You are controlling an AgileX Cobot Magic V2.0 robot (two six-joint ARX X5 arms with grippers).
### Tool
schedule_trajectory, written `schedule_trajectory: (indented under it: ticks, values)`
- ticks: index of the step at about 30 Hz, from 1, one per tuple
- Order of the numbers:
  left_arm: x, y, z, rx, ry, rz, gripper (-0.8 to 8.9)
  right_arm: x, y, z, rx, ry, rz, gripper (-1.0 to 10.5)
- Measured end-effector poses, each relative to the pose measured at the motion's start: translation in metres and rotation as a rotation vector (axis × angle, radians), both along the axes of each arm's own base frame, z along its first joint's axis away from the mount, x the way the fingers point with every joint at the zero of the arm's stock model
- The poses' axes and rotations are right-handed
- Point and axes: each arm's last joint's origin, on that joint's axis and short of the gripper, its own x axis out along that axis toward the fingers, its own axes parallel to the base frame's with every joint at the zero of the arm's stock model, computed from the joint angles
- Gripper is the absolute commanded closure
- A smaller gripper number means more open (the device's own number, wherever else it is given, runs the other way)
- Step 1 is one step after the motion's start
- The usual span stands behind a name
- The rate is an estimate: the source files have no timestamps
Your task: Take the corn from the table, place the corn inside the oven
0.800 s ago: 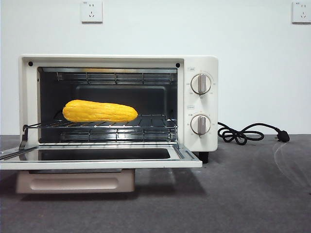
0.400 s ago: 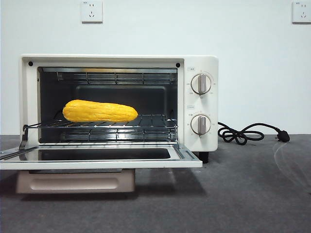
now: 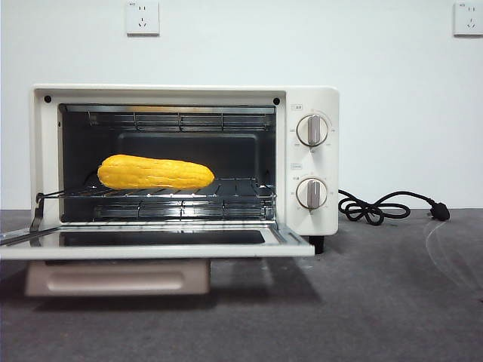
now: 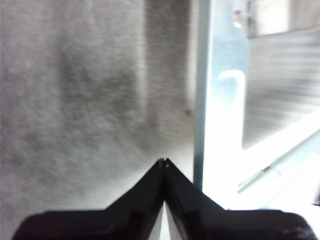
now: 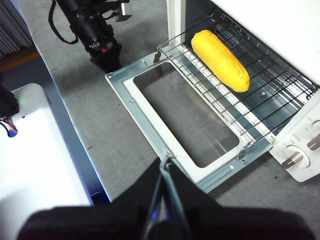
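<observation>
The door's front edge has risen slightly over the last second; corn and rack sit as they did. From the front, the oven stands on the table with its door dropped flat open, and the corn lies lengthwise on the wire rack inside, toward the left half of the cavity. The cob is yellow-orange, bumpy, tapering to the right. Two knobs sit one above the other on the right panel; a black cord coils on the grey table beside the oven, and white wall sockets show on the pale wall behind. In the left wrist view, the left gripper hangs over the table just beside the door's metal edge, jaws pressed together and empty. In the right wrist view, the right gripper hovers above the open door's front edge, jaws closed on nothing, the corn lying on the rack well apart from it, and the left arm near the door's far corner.
</observation>
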Motion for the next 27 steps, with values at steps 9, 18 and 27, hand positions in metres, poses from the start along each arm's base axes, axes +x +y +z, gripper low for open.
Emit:
schedule_trajectory:
  ticks: [9,18,27]
  values:
    - [0.009,0.01,0.039,-0.155,-0.037,0.01,8.21,0.0,0.0,0.0,0.0,0.0,0.0,9.6]
    - [0.01,0.01,0.136,-0.316,-0.498,-0.053,8.21,0.0,0.0,0.0,0.0,0.0,0.0,9.6]
    - [-0.04,-0.003,0.199,-0.267,-0.729,-0.087,8.21,0.0,0.001,0.001,0.009,-0.008,0.0,9.6]
